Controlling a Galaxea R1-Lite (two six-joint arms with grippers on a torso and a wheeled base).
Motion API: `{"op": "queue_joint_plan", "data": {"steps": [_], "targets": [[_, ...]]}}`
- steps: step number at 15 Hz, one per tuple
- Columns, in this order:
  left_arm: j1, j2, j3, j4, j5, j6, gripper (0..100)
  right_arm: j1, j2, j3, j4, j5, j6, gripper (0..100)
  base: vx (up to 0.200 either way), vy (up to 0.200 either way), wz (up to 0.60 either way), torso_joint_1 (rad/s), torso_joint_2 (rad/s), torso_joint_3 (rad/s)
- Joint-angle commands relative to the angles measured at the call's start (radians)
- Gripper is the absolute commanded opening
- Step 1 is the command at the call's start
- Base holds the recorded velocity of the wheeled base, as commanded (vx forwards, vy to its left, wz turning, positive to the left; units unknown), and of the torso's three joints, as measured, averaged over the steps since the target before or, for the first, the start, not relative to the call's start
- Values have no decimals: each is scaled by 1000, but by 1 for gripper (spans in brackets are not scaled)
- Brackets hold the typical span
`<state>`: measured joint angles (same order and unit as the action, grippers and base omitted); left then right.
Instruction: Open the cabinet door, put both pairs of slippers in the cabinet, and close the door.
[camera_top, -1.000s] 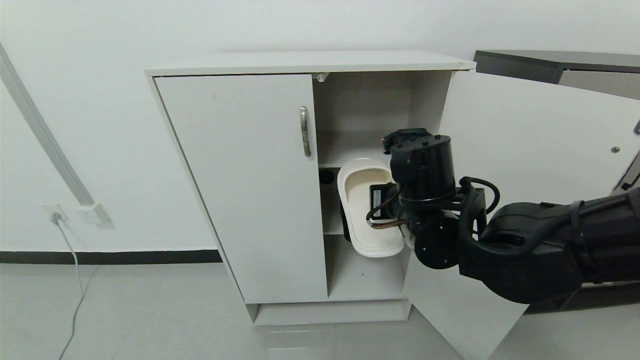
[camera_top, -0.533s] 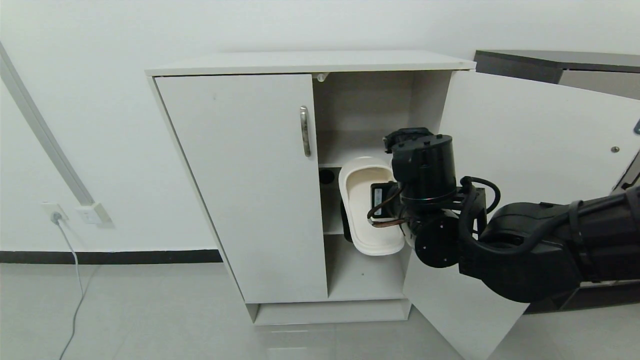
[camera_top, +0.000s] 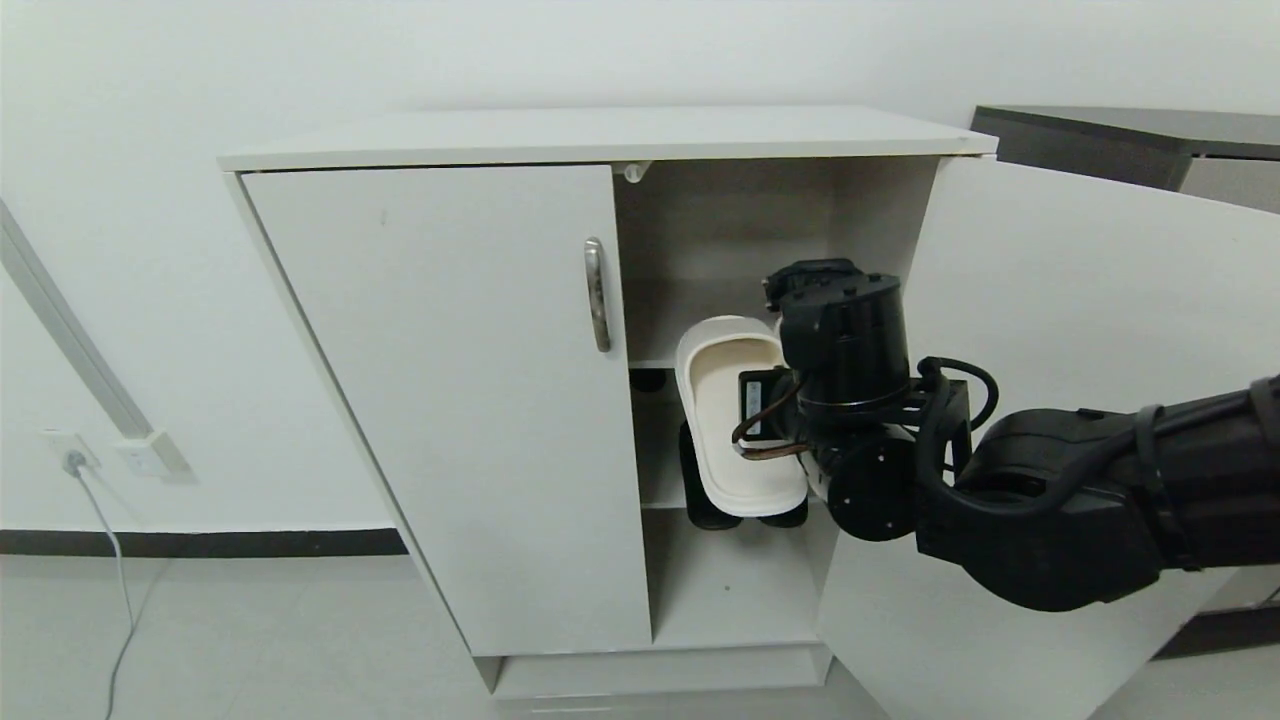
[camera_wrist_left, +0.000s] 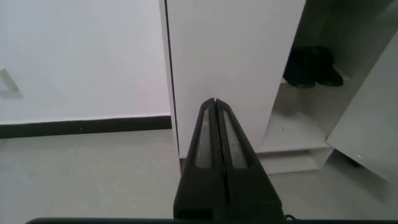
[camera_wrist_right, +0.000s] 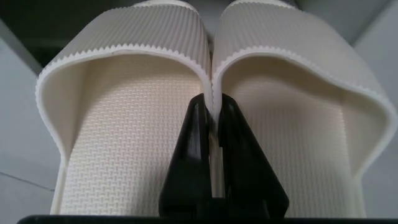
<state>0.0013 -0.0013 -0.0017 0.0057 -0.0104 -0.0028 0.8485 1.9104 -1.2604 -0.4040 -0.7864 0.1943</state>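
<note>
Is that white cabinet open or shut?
Half open: the right door of the white cabinet is swung wide; the left door with the metal handle sits shut.

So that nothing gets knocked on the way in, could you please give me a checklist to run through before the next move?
1. The right cabinet door is wide open: ok.
2. The right gripper is shut on the inner edges of the white slippers: ok.
3. The black slippers are already on the middle shelf: ok.
4. There is free room on that shelf beside them: cannot tell.
5. The left gripper is shut, empty and away from the opening: ok.
</note>
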Motion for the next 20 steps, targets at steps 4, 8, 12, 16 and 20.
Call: {"op": "queue_joint_plan", "data": {"steps": [4,8,12,16,20], "targets": [[0,1,0,0,1,0,0,0,-4,15,-1,-1,2,0,200,0,0,1,2,2],[0,1,0,0,1,0,0,-2,9,4,5,58,-19,0,0,0,0,0,0,0],[0,1,0,0,1,0,0,-52,76,-142,83,113,-33,0,0,0,0,0,0,0],[0,1,0,0,1,1,0,-83,173,-300,100,148,-39,0,0,0,0,0,0,0],[0,1,0,0,1,1,0,-129,256,-425,125,136,-38,0,0,0,0,0,0,0]]}}
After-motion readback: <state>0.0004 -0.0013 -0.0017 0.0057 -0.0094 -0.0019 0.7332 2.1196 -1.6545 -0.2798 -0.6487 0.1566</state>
